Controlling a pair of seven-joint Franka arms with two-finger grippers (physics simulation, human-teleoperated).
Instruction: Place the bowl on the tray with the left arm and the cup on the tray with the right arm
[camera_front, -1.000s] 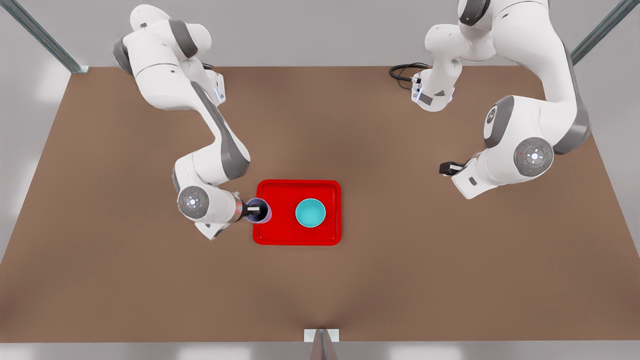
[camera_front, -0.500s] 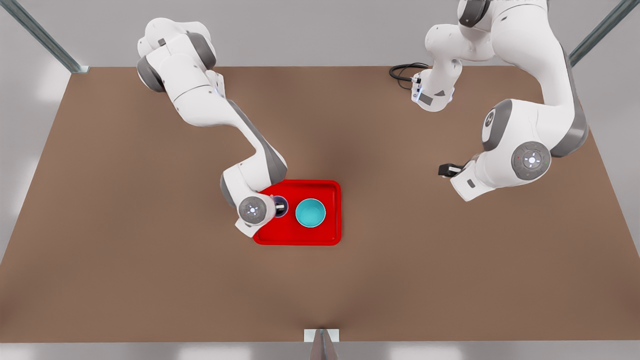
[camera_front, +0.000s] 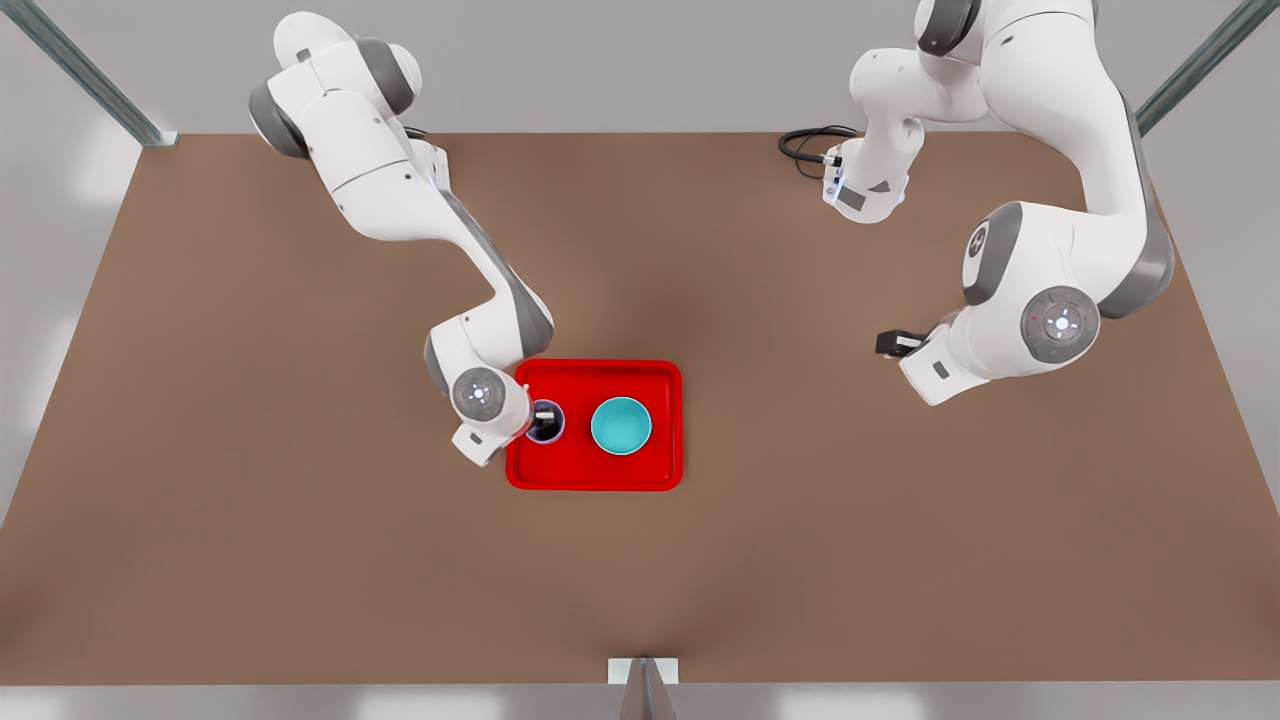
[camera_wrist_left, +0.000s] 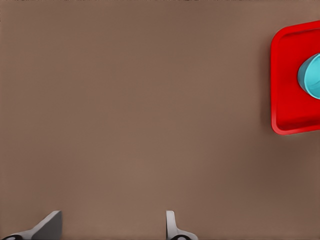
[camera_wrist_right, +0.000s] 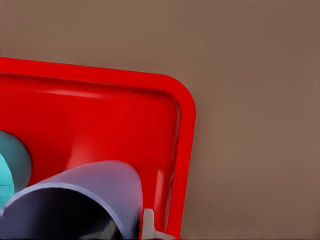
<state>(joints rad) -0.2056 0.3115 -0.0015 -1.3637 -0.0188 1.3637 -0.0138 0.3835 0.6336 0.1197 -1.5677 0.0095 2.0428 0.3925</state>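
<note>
The red tray (camera_front: 600, 470) lies mid-table with the teal bowl (camera_front: 621, 425) standing upright in its right half. My right gripper (camera_front: 545, 416), on the arm at the front view's left, is shut on the rim of the lavender cup (camera_front: 553, 431), holding it over the tray's left part. In the right wrist view the cup (camera_wrist_right: 90, 195) is close up with one finger (camera_wrist_right: 148, 225) outside its wall, the tray (camera_wrist_right: 100, 115) beneath and the bowl (camera_wrist_right: 12, 165) beside it. I cannot tell whether the cup touches the tray. My left gripper (camera_front: 886, 343) waits open over bare table, well to the tray's right; its wrist view shows the gripper (camera_wrist_left: 111, 226), the tray (camera_wrist_left: 290, 100) and the bowl (camera_wrist_left: 311, 77).
The brown table (camera_front: 300, 560) spreads wide around the tray on all sides. A black cable (camera_front: 805, 150) loops near the far edge by one arm's base. A small bracket (camera_front: 643, 670) sits at the near edge, and metal posts stand at the back corners.
The right arm has carried the cup from the tray's left edge to over the tray, then eased slightly back left. The left arm has barely moved. The bowl stayed put.
</note>
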